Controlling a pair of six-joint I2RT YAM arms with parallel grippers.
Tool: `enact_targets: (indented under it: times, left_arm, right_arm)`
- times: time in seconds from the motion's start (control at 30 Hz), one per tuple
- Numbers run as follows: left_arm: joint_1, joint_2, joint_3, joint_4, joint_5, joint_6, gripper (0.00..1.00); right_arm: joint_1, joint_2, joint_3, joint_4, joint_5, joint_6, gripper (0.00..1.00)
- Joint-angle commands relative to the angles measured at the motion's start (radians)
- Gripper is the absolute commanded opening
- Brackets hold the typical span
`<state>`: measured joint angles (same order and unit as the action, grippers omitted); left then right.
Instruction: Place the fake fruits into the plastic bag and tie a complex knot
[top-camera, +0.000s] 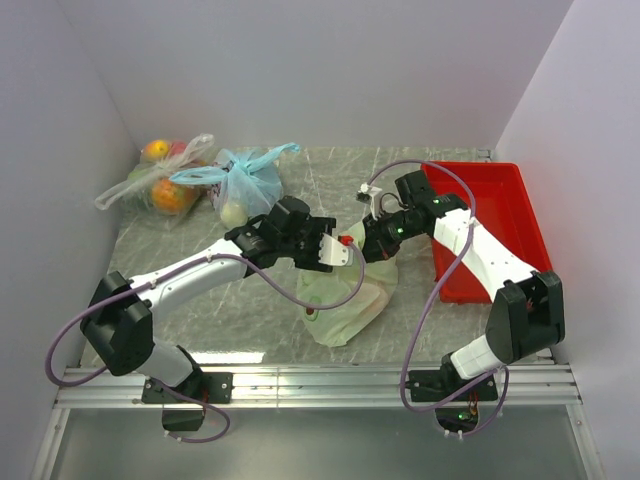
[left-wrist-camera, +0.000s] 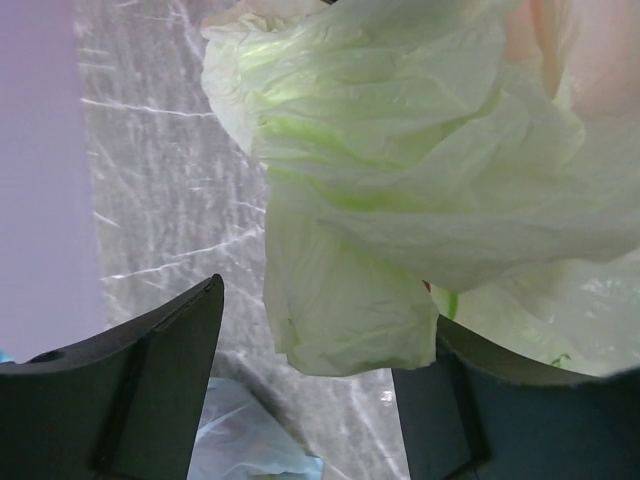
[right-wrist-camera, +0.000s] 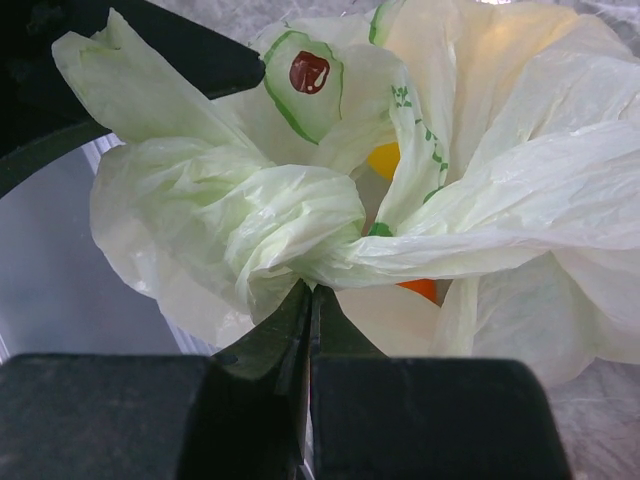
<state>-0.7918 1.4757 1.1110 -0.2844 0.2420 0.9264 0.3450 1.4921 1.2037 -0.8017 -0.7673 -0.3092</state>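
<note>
The right gripper (right-wrist-camera: 308, 295) had its two fingers pressed flat together, pinching one twisted neck of the thin, crinkly, pale green translucent plastic bag (right-wrist-camera: 250, 220). Just beyond its fingertips, one yellow patch of plastic fruit (right-wrist-camera: 385, 160) and one orange patch (right-wrist-camera: 420, 289) showed through the film. The other fruits were hidden.

The left gripper (left-wrist-camera: 325, 320) stood with its two fingers wide apart, clamping nothing. One loose fold of the same bag hung between them, close against the right-hand finger, though whether it touched could not be told.

From above, the two grippers met almost tip to tip over the single green bag. Its body rested on the grey marbled table (top-camera: 330, 180) just beneath them, on the side nearer the bases.

Beyond the left gripper lay one knotted light blue plastic bag (top-camera: 245, 185). Farther to its left lay one clear plastic bag (top-camera: 160, 185) of orange and red fruits. One red plastic tray (top-camera: 500, 185) sat to the outer side of the right gripper.
</note>
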Motion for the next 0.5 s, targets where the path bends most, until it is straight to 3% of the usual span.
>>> enact_targets:
  times: [0.0,0.47]
  left_arm:
    - [-0.004,-0.035,0.029,0.018,-0.018,0.068,0.71]
    - [-0.043,-0.015,0.119,-0.096,0.125,0.109,0.72]
  right_arm:
    - [0.011,0.0,0.043,-0.014,0.003,-0.013,0.0]
    - [0.014,0.03,0.074,-0.01,0.005,0.01,0.0]
